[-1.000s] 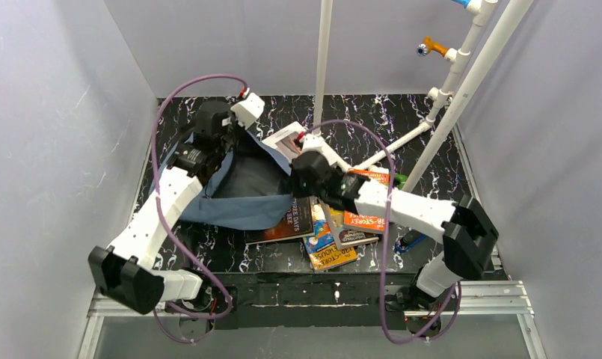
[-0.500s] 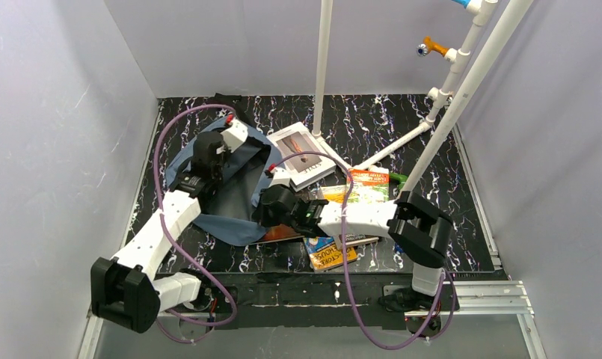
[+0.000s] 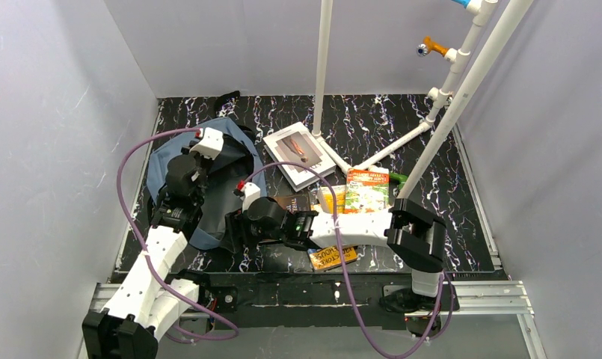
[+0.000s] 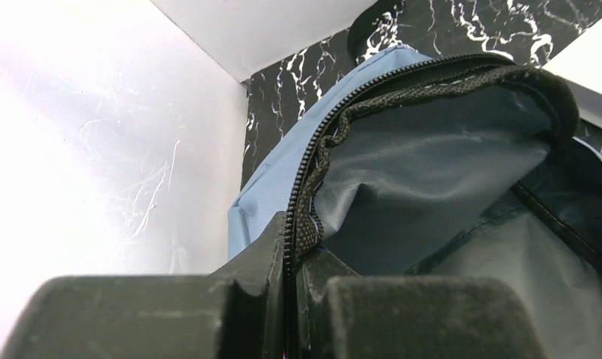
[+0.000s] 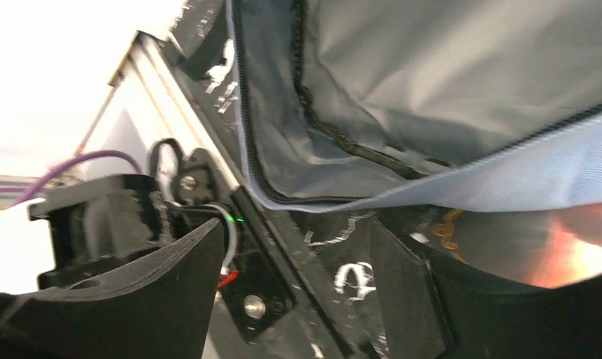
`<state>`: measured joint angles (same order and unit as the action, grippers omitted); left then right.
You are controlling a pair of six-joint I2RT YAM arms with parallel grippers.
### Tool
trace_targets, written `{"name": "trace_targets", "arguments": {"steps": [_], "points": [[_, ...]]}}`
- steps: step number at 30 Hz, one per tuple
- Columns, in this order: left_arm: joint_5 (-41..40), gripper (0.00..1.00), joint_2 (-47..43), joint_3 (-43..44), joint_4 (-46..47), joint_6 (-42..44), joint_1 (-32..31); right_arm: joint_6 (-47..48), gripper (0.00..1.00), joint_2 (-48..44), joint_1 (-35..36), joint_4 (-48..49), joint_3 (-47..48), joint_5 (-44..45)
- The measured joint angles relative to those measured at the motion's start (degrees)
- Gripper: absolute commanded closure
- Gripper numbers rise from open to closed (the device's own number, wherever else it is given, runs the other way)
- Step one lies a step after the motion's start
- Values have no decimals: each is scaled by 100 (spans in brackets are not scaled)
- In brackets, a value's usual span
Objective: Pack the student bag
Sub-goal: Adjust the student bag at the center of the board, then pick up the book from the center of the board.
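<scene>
Our left arm (image 3: pixel 157 254) reaches from 6 toward 12 o'clock, and the left gripper (image 4: pixel 292 262) has its fingers pinched tight on the zipper edge of the student bag (image 4: pixel 275 176). Our right arm (image 3: pixel 357 223) stretches low toward 9 o'clock, the right gripper (image 5: pixel 283 288) with its fingers spread wide.

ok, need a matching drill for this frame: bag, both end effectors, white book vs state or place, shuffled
1. student bag
2. left end effector
3. right end effector
4. white book

A. open, holding nothing
B. lies by the foot of the white pole
C. shut on the bag's zipper edge
D. slate blue, unzipped, dark lining showing

Pairs: 1-D, 2-C, 3-A, 4-B
</scene>
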<state>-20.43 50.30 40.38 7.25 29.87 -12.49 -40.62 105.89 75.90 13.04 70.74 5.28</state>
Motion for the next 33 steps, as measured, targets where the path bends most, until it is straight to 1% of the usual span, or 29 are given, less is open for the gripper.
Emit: {"name": "trace_targets", "arguments": {"steps": [2,5,9,14,18,21,25,30,33], "points": [[83,100,-129,-33,37,-37,0,236,9,-79,-87,-236,0,-2],[195,100,-162,-37,44,-122,0,638,2,-387,-310,-713,-15,76],[308,100,-146,-37,26,-205,-9,1095,2,-1060,-660,-1349,-28,328],[341,100,-52,-35,-11,-262,-37,1237,2,-2017,-1095,-1847,-374,490],[433,100,-48,-35,-33,-319,-46,1152,2,-2293,-1521,-2199,-592,505],[490,100,-48,-35,-66,-361,-52,1080,2,-2157,-2085,-2583,-680,282],[501,100,-48,-35,-116,-398,-87,1113,2,-1421,-2610,-3200,-398,87],[501,100,-48,-35,-133,-413,-136,1298,2,-315,-2826,-3762,210,-201],[501,100,-48,-35,-140,-417,-162,1320,2,15,-2826,-3803,376,-317]]}}
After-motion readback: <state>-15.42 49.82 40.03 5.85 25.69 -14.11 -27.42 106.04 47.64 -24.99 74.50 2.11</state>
